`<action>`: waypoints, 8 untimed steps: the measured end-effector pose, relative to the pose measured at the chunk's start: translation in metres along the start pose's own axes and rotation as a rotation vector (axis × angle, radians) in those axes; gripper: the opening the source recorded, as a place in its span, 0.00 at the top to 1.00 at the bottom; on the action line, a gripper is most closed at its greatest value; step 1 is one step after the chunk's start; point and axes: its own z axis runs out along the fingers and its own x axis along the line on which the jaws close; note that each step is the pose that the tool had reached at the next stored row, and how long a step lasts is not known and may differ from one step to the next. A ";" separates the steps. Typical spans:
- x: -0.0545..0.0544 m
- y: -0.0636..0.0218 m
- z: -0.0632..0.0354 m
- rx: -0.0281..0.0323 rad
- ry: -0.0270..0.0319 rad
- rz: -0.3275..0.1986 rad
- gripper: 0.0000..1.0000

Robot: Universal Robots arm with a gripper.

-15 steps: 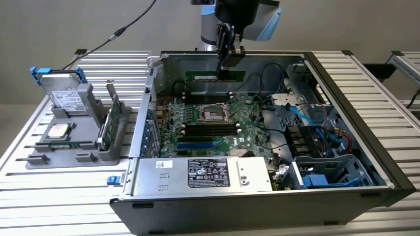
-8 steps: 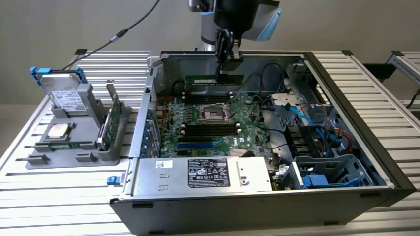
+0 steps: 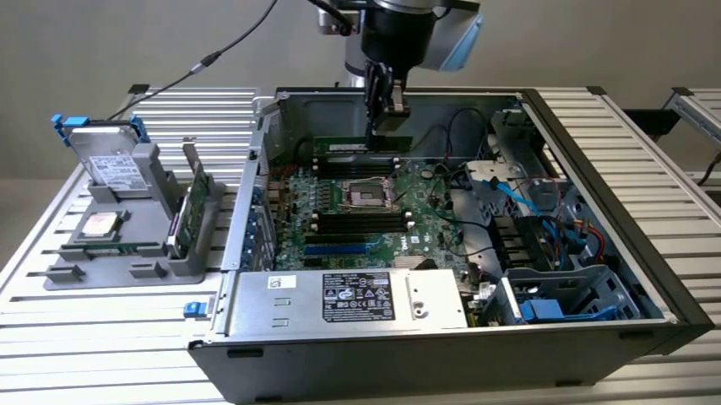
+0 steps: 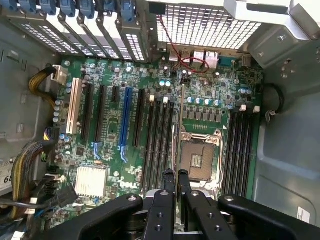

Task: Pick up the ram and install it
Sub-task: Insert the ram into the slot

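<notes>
Green ram [image 3: 358, 145] sits pinched in the gripper [image 3: 387, 126], its fingers closed tight on it. The arm points straight down into the computer case [image 3: 636, 219], over the motherboard [image 3: 338, 221].

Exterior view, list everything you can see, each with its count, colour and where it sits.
table: one, pale slatted metal, under everything
computer case: one, black, open, on the table
motherboard: one, green, flat inside the case
processor socket: one, silver-framed, mid-motherboard
power supply: one, silver, along the case's near side
fixture tray: one, grey, on the table at the exterior view's left of the case
hard drive: one, grey with blue rails, standing in the tray
processor chip: one, silver, lying in the tray
expansion card: one, green, upright in the tray
ram: one, green, held over the motherboard's far side
gripper: one, black, closed on the ram
</notes>
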 end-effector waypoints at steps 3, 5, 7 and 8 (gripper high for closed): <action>0.002 0.0006 0.0056 -0.0002 0.0002 0.002 0.86; 0.006 0.0008 0.0094 0.0000 -0.0005 0.006 0.86; 0.012 0.0011 0.0134 0.0002 -0.0008 0.008 0.86; 0.016 0.0012 0.0152 0.0003 -0.0008 0.008 0.86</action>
